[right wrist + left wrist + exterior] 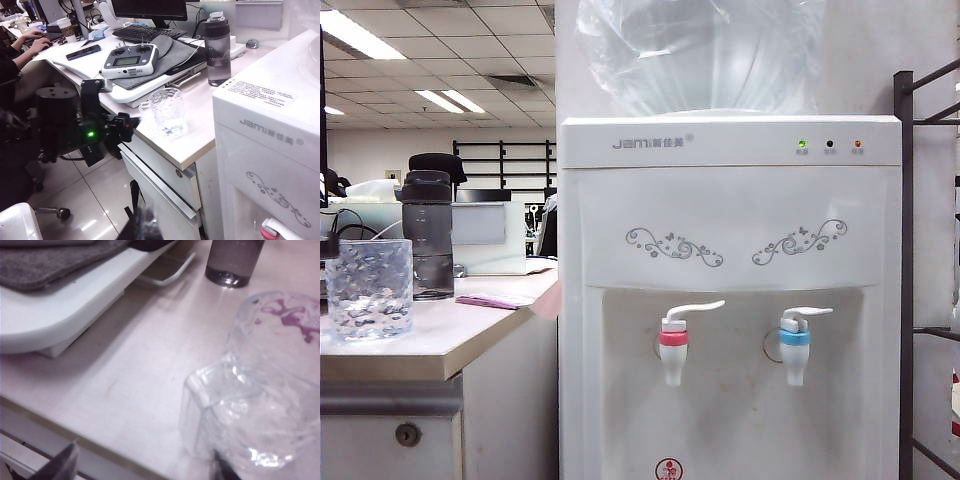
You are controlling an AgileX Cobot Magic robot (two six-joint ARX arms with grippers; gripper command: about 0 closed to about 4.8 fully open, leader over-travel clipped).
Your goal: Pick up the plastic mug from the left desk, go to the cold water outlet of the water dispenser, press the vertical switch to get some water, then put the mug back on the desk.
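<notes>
- Office ceiling panels and strip lights fill the background behind your pale beige left desk point(450, 335), whose grey-white front has a drawer with a small round metal lock point(408, 434).
- Your clear, dimpled plastic mug point(368, 288) stands upright near the desk's front edge, its thin clear handle point(192, 422) facing the left wrist camera.
- Behind the mug, apart from it, you have a taller smoky-grey bottle with a black cap point(427, 235); a pink-purple flat sheet point(490, 300) lies further along the desk.
- Your left gripper point(145, 467) is just off the desk's front edge, right beside the mug. Its dark fingertips point(62, 465) stand wide apart, with nothing between them and the handle just ahead.
- The right wrist view shows you that left arm point(107, 127) level with the desk edge, close to the mug.
- Your right gripper point(142, 225) shows only as a dark blur hanging above the floor, fingers together, holding nothing.
- Beside the desk stands the tall white water dispenser point(730, 300) marked "Jami", with its big clear bottle point(700, 50) on top.
- The cold water outlet point(795, 350) with the blue ring sits to the right of the red-ringed tap point(673, 352); its slim white vertical switch point(807, 314) is untouched.
</notes>
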